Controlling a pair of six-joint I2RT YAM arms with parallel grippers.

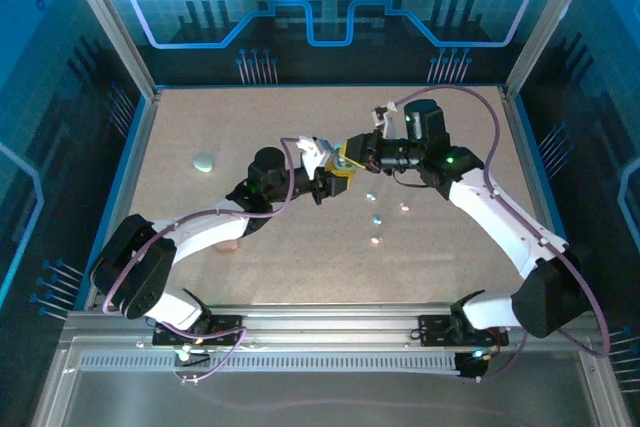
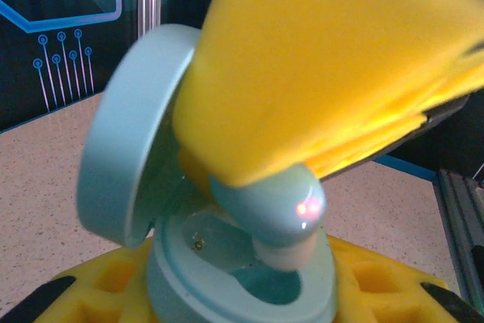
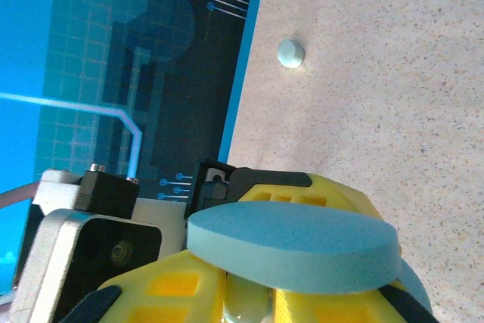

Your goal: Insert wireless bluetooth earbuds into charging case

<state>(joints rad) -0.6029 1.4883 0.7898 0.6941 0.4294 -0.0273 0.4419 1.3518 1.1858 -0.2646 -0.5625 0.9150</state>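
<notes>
Over the table's middle my left gripper [image 1: 328, 180] is shut on the base of a pale blue charging case [image 2: 242, 293]. The case's round lid [image 2: 121, 134] stands open. My right gripper [image 1: 350, 161] meets it from the right, shut on a pale blue earbud [image 2: 283, 206]. The earbud's whitish tip reaches into the case's hollow. In the right wrist view the lid [image 3: 295, 243] hides most of the case, and the earbud [image 3: 249, 304] shows between my yellow fingers [image 3: 166, 285]. Several loose earbuds [image 1: 378, 218] lie on the table just in front of the two grippers.
A pale green oval case [image 1: 204, 162] lies at the left of the table and shows again as a small disc [image 3: 290, 53] in the right wrist view. A pinkish case [image 1: 228, 244] peeks out under my left arm. Blue walls [image 1: 135, 137] enclose the table.
</notes>
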